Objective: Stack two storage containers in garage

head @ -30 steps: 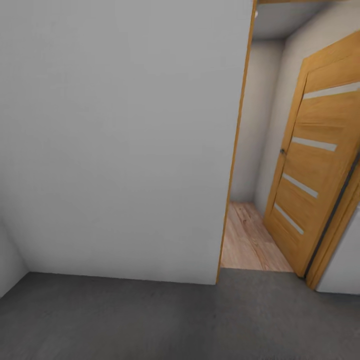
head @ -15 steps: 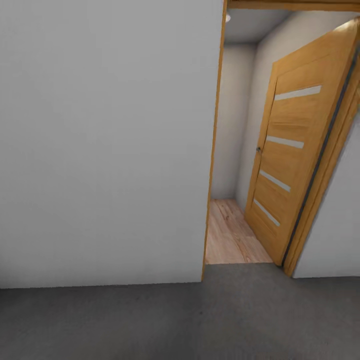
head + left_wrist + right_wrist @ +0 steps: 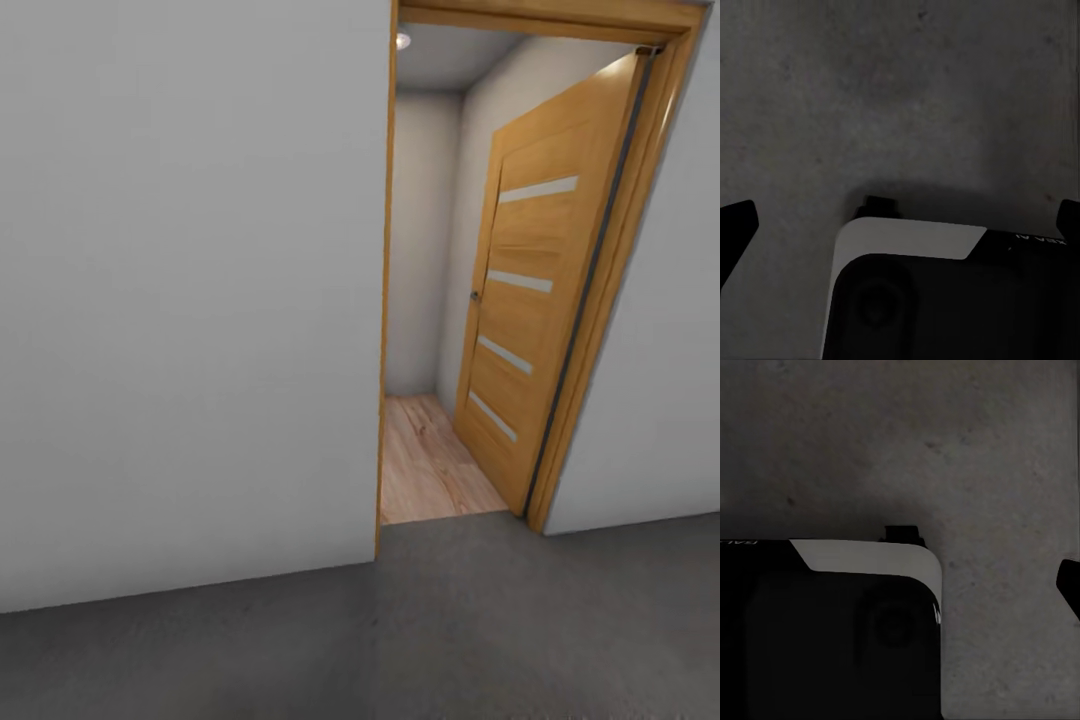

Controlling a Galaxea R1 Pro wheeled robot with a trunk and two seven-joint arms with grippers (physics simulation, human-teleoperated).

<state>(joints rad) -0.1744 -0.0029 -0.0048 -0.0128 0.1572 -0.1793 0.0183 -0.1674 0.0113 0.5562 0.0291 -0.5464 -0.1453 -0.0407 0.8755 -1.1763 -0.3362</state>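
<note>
The robot stands in the garage, on the dark grey mottled concrete floor (image 3: 400, 640), facing a plain white-grey wall (image 3: 190, 300) that takes up the left and middle of the head view. To the right of that wall is an open doorway with a honey-wood frame (image 3: 386, 300), and the honey-wood door with four frosted strips (image 3: 530, 300) is swung away from the robot against the passage's right side. Beyond the threshold lies a short stretch of light wood-plank flooring (image 3: 430, 470), with a small ceiling light (image 3: 403, 40) at the far top.

Judged from this, no stacking is under way: neither red-orange bin can be seen here, so where they are cannot be told, and both fetching and stacking may remain. The heading through the doorway suits a trip toward the living room.

The head view gives the room and the way out, while the two wrist views look straight down at the concrete beside the robot's white-and-black base (image 3: 915, 300). In the left wrist view, the left gripper (image 3: 900, 225) has dark fingertips (image 3: 736, 225) at opposite edges, spread wide with nothing between. In the right wrist view, one dark fingertip (image 3: 1069, 585) of the right gripper shows at the edge; its spread cannot be judged.
</note>
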